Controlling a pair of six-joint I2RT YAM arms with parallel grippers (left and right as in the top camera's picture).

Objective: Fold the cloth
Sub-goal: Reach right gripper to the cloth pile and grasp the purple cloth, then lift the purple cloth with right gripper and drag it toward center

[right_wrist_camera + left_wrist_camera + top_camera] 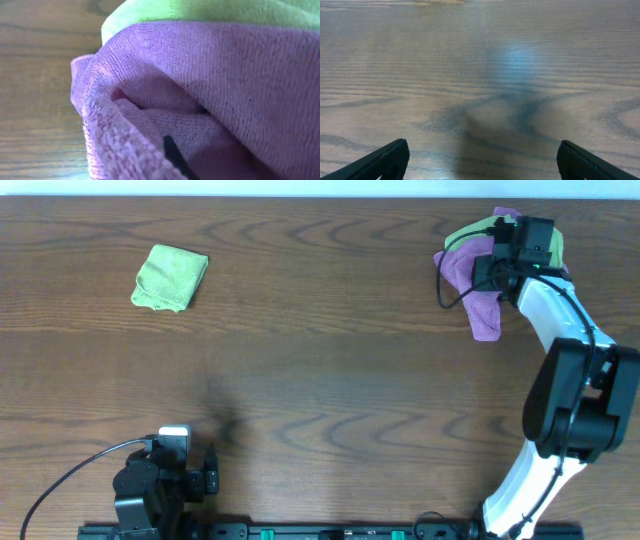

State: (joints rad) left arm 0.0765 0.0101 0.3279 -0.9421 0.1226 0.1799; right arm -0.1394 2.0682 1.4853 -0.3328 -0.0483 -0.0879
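Spanning every view is the wooden worktop (320,380). At its far right corner the right arm (570,395) reaches over a crumpled purple cloth (487,315), which lies partly on a lime-green cloth (468,230). A folded green cloth (170,277) sits well apart at the far left. The right fingers (174,154) are buried in purple folds. Only one dark tip shows, but they pinch the fabric. The left fingers (385,160) — spread wide — hover over bare wood.
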